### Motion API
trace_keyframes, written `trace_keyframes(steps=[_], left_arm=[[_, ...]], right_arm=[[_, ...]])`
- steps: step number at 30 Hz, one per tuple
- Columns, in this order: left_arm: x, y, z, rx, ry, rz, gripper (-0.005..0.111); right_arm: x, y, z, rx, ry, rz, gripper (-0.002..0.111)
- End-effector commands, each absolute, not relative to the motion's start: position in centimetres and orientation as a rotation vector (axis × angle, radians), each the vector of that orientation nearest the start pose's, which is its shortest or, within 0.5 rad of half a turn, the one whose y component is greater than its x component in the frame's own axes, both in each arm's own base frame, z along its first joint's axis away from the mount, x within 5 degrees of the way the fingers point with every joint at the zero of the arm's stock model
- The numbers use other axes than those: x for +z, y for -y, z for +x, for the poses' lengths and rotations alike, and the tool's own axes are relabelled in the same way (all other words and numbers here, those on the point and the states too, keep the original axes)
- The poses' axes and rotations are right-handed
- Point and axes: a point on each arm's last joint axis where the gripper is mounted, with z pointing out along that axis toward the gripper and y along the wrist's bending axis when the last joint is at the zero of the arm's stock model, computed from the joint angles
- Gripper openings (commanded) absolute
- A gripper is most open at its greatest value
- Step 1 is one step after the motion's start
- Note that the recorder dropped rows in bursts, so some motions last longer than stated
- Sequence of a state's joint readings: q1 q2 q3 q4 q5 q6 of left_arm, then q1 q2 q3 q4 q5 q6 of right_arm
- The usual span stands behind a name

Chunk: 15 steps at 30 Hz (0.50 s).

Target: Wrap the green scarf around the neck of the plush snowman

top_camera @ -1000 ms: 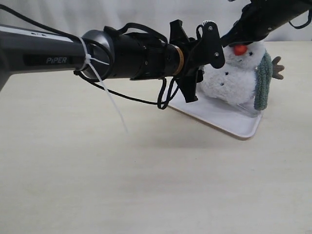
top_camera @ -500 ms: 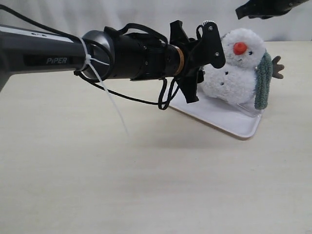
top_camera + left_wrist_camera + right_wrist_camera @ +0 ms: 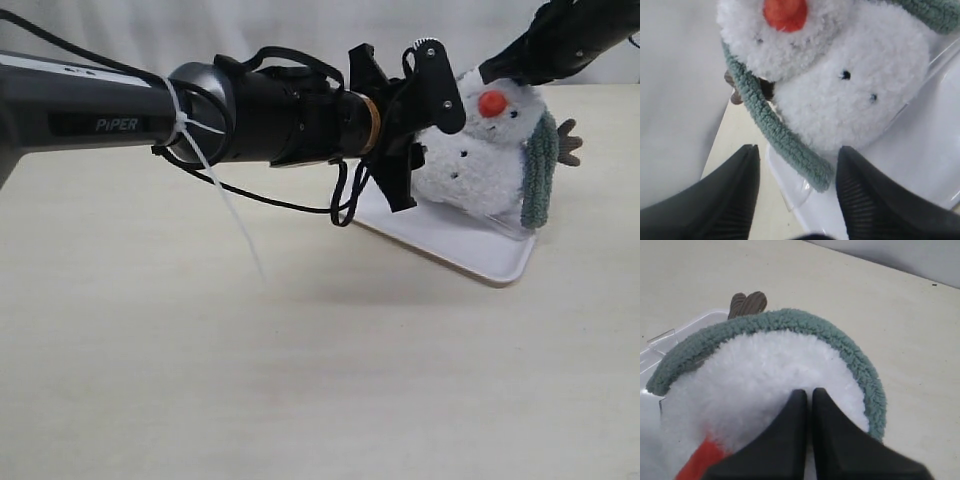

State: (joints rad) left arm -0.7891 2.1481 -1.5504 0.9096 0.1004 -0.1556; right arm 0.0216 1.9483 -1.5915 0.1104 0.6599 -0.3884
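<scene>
The plush snowman (image 3: pixel 485 160) leans on a white tray (image 3: pixel 480 255), its orange nose facing the front. The green scarf (image 3: pixel 541 170) hangs down its right side and curves round behind its head (image 3: pixel 790 320). In the left wrist view this hanging end (image 3: pixel 810 167) shows between the spread fingers of my left gripper (image 3: pixel 799 149), which is open and touches nothing. My right gripper (image 3: pixel 807 392) is shut and empty, its tips pressed on the white fur at the top of the snowman's head (image 3: pixel 755 375). In the exterior view it comes in from the upper right (image 3: pixel 495 72).
The left arm (image 3: pixel 200 110) stretches across the table from the left, with cables hanging under it. A brown twig arm (image 3: pixel 570 140) sticks out on the snowman's right. A clear plastic piece (image 3: pixel 670 335) stands on the tray by the scarf's hanging end. A white wall closes the back.
My right gripper lifted off the snowman's face, rose clear, then came back down onto the top of its head. The left gripper crept slightly toward the snowman.
</scene>
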Motion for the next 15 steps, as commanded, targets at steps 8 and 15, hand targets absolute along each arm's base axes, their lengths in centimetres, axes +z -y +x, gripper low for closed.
trace_keyframes(steps=[8, 15], left_arm=[[16.4, 32.9, 34.5, 0.130, -1.642, 1.533, 0.047], [17.1, 32.7, 35.7, -0.052, -1.563, 1.434, 0.047]], right_arm=[[24.8, -6.9, 42.0, 0.049, -2.586, -0.687, 0.004], [24.7, -6.4, 41.7, 0.011, -2.631, -0.685, 0.004]])
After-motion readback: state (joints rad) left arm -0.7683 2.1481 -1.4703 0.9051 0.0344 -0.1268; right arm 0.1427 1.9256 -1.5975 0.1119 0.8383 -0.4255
